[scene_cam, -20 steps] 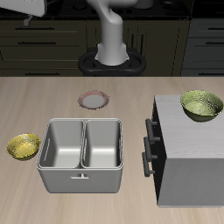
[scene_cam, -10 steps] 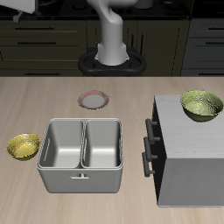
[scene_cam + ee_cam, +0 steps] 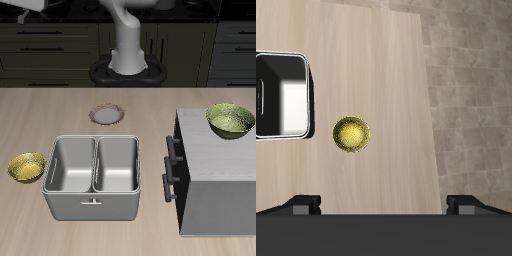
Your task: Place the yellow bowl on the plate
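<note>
Nothing on the table has shifted since the earlier frames. The small shiny yellow-olive bowl sits beside the metal double basin, well apart from the pink-rimmed round plate. The tool hovers high above it, fingers spread and empty, likely lining up a descent.

fingers – tips only, arm cropped

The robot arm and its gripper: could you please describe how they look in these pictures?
In the exterior view the arm is a smooth light-grey column rising from a dark round base. In the wrist view the gripper shows only as a black body with two dark fingertips. No cables or markings are visible.
</note>
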Available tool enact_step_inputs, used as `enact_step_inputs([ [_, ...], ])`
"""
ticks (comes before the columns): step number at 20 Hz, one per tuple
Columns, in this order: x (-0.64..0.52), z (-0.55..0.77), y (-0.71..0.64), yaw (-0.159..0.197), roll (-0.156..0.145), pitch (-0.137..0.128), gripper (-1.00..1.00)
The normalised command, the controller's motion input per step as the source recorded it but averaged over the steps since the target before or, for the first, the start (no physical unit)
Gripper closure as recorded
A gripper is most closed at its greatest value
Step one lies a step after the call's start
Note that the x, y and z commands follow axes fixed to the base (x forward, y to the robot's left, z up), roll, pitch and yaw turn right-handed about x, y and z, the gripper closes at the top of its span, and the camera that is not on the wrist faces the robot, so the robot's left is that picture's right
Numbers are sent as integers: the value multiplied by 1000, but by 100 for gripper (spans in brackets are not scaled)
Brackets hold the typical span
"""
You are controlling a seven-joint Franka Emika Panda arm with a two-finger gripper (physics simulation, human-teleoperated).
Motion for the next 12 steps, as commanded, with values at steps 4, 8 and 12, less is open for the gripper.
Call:
enact_step_inputs([
  [4, 328, 31, -59, -21, -13, -11, -100],
  [8, 221, -34, -33, -16, -10, -1, -100],
  [12, 326, -192, 37, 8, 17, -7, -100],
])
